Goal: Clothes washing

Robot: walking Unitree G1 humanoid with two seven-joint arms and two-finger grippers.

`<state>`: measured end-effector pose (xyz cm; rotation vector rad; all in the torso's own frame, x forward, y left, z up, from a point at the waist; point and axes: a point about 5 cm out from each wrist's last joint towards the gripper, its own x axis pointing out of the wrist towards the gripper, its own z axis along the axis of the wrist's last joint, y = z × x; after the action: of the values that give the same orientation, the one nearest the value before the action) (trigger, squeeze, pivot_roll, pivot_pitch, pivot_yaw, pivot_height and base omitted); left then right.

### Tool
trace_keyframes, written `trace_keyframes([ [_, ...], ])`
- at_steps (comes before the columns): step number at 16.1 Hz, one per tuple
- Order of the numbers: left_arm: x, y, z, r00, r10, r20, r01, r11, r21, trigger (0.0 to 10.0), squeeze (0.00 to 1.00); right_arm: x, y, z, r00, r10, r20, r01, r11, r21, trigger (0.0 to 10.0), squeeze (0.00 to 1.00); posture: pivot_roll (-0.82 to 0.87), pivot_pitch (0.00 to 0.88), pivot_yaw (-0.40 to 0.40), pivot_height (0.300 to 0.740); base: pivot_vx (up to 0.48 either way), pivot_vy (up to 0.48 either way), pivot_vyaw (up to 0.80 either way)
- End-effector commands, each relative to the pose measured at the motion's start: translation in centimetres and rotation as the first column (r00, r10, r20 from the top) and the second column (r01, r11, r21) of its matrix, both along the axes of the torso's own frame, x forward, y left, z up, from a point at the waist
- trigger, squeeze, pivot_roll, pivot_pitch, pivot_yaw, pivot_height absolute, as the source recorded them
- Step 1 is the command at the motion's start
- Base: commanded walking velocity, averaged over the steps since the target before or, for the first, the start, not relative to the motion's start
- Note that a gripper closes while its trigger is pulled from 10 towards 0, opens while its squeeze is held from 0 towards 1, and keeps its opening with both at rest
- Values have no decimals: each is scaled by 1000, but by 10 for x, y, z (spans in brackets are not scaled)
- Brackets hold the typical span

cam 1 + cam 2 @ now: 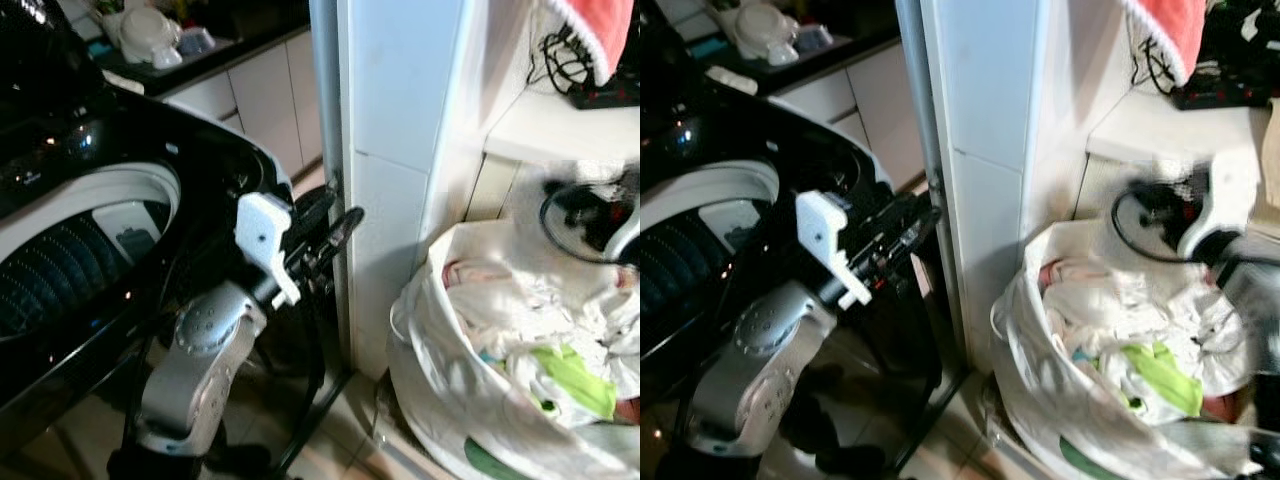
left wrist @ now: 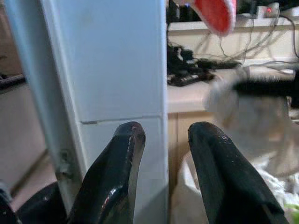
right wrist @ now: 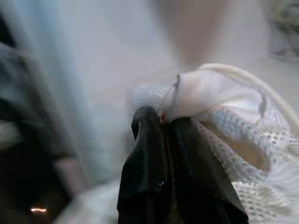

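**Presently: right gripper clamped on white mesh cloth over the laundry bag**

Left gripper (image 1: 335, 235) is raised in front of the white tiled pillar (image 1: 400, 150), beside the black washing machine (image 1: 90, 250); in the left wrist view its two black fingers (image 2: 117, 172) stand apart with nothing between them, pointing at the pillar. The machine's lid is up and the white rim of its drum (image 1: 95, 200) shows, the ribbed inside of the drum dark below it.

Right gripper (image 3: 163, 126) has its fingers pressed together on a fold of white mesh cloth (image 3: 224, 116); in the head views the right arm (image 1: 1200, 215) is blurred above the laundry bag (image 1: 1060, 400), so its exact height over the bag cannot be told.

The laundry bag, white and open at the top, stands on the floor just to the right of the pillar; it holds crumpled white clothes (image 1: 540, 320), a lime-green piece (image 1: 580, 380) and something pink near the rim (image 1: 470, 272).

Behind the bag a white shelf (image 1: 550, 130) carries black cables (image 1: 565, 55); a red-pink cloth (image 1: 610, 30) hangs above it. Beyond the machine a dark bench (image 1: 200, 55) over white cabinets (image 1: 270, 100) bears white dishes (image 1: 145, 35).
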<state>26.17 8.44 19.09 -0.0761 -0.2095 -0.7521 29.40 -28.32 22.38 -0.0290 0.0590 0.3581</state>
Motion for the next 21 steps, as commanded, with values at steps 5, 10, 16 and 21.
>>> trace_keyframes([
  [5,5,-6,29,984,-78,157,86,995,-43,10000,0,-40,69,75,814,546,200,-573,811,119,0,0,-104,0,111,740,0,0,0],
  [10,-1,-25,48,954,-236,184,259,959,-114,10000,1000,-53,111,101,631,718,295,-775,602,193,0,0,-98,0,86,740,0,0,0],
  [16,-20,-28,54,905,-407,126,421,813,-402,10000,1000,-44,118,90,665,710,230,-746,624,233,0,0,-91,0,80,740,0,0,0],
  [21,-8,8,68,931,-341,130,333,647,-686,10000,1000,-48,119,82,665,724,184,-745,629,220,0,0,-86,0,82,740,0,0,0],
])
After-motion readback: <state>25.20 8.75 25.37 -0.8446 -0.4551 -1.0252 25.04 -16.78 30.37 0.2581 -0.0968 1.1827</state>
